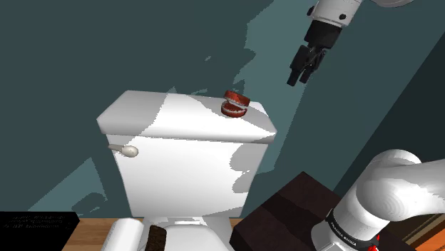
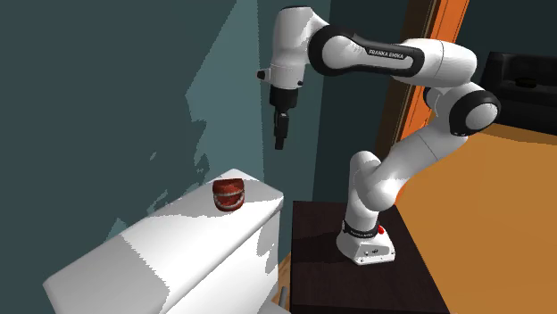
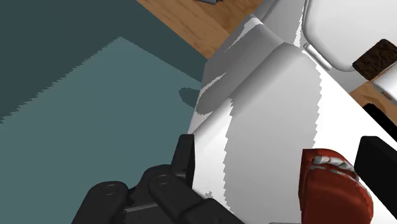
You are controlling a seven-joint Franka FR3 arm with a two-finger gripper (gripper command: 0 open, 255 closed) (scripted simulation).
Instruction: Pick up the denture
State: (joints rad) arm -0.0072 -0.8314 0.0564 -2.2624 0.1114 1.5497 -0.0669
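The jaws stand wide apart, two black fingers with nothing between them, and they hang in the air on the end of the white arm, pointing downward. Below the jaws, well apart from them, the denture sits on a white toilet tank lid; it has dark red gums and white teeth. Seen from the hand, the denture lies closer to one finger than the other and touches neither. It rests on the end of the lid closest to the jaws, near the lid's back edge. Further below the jaws, a pale flush lever sticks out from the tank's front. Beyond that is wooden floor. Behind the jaws rises a dark teal wall.
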